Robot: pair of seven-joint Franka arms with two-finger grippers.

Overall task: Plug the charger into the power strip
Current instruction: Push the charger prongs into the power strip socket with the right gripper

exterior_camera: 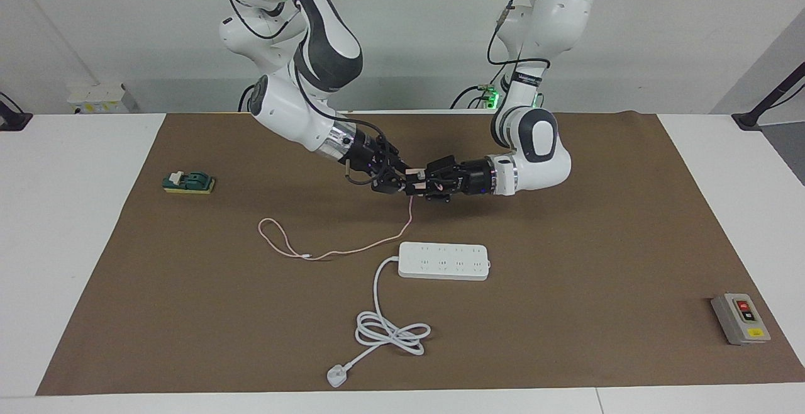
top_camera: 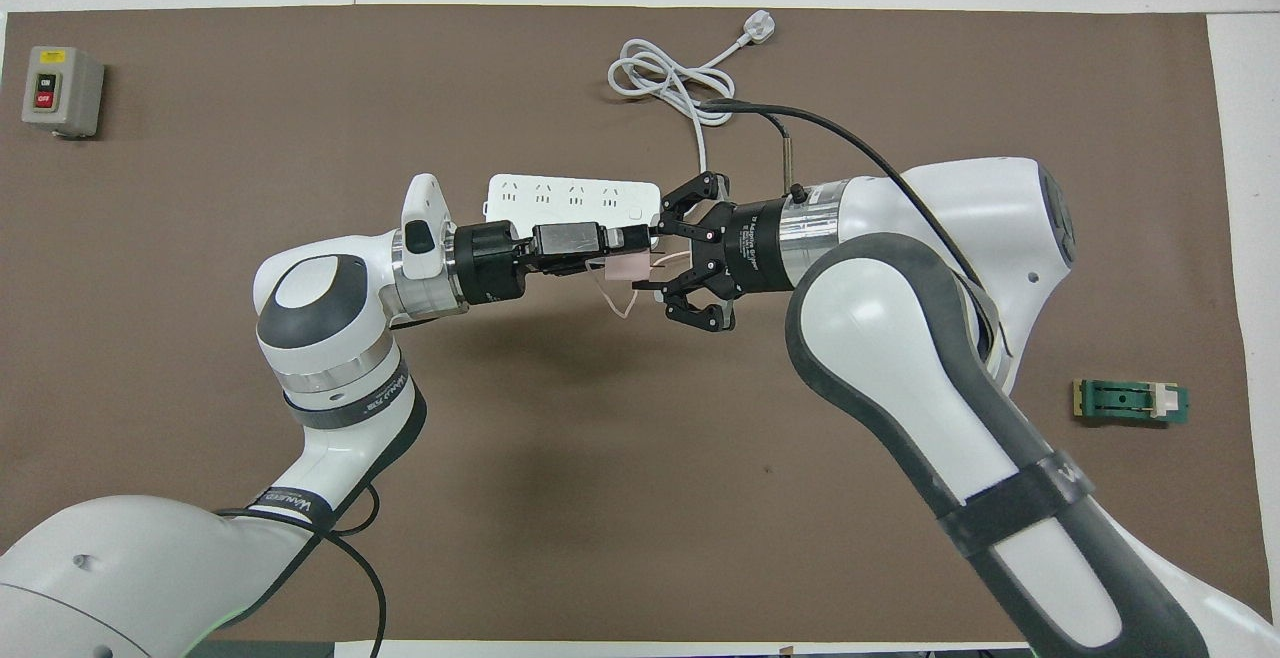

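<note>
The brown mat (exterior_camera: pixel 566 225) covering the white tabletop (exterior_camera: pixel 69 212) fills both views. At the centre of the frame, the 2 tools meet in the air over the mat. The power strip (exterior_camera: pixel 443 261) lies flat just below centre in the facing view, with every socket seen bare. The right tool (exterior_camera: pixel 402 182) is clamped on the pink charger (top_camera: pixel 630 268); the left tool (exterior_camera: pixel 420 186) is opening beside it. The cable (exterior_camera: pixel 352 249) trails to the mat. A handover is judged under way; carrying and plugging remain.
</note>
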